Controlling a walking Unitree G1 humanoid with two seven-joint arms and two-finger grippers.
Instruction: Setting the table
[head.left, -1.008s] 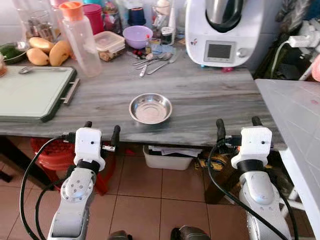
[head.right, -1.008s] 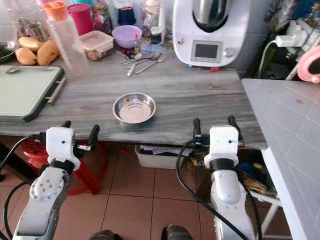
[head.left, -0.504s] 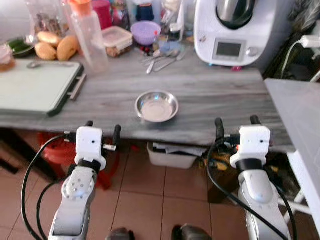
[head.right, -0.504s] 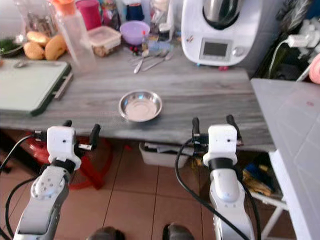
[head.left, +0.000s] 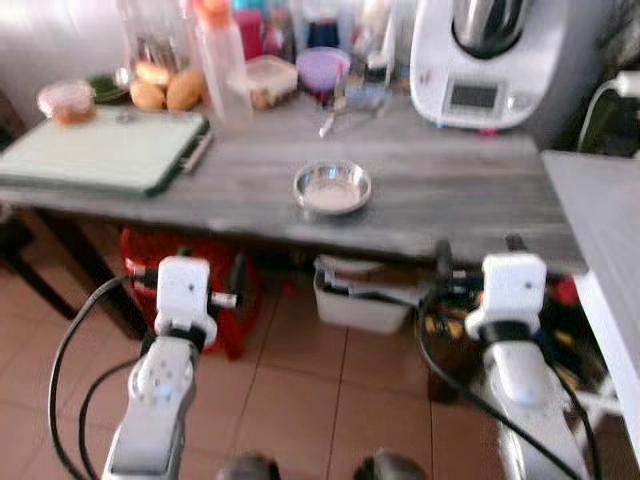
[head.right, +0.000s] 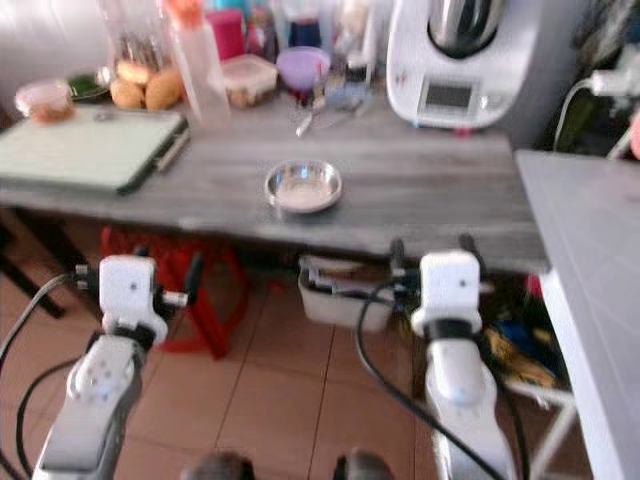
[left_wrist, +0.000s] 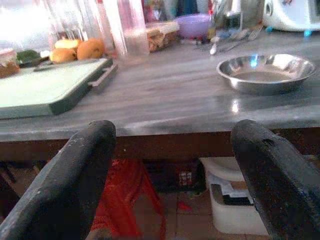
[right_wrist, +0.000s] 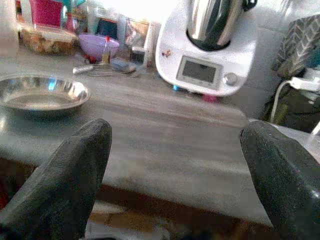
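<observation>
Steel bowl (head.left: 332, 187): near the front edge of the grey desk (head.left: 450, 195), round, no long axis.
Left pincer (head.left: 187, 279): fingers spread wide, holding nothing, below and short of the desk edge.
Right pincer (head.left: 479, 257): fingers spread wide, holding nothing, just beneath the edge.
Bearing: bowl lies ahead, between both arms, roughly equidistant from each.

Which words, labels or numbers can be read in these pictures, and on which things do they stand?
None can be read.
Food processor: its grey screen is too blurred to read.
Small bottle by the purple bowl: its label is too small to read.
Steel dish: no writing shows.
</observation>
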